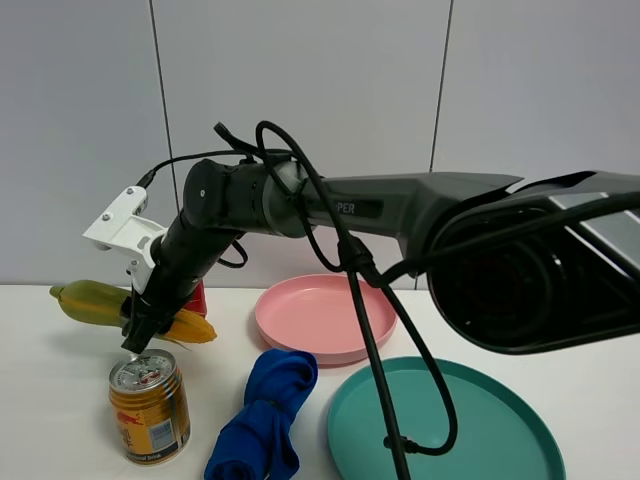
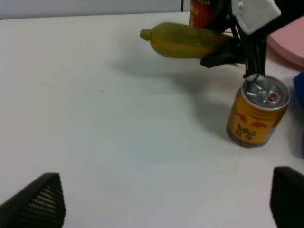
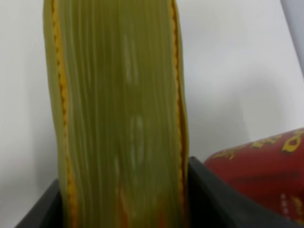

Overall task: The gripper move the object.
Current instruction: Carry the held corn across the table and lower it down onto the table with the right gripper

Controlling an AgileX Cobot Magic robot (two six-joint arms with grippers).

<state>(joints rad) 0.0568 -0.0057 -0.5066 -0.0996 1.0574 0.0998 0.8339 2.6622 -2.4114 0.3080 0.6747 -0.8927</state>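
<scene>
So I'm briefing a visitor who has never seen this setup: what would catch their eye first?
The black right arm reaches across to the scene's left, its end effector clamped on a yellow-green corn cob. Just below stands a gold metal drink can, beside a crumpled blue cloth.

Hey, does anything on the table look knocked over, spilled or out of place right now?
Nothing stands out. The gold drink can stands upright with no spill, the pink plate and teal plate lie flat, and the blue cloth is just crumpled beside them. The right gripper holds the yellow-green corn-shaped object between its fingers.
</scene>
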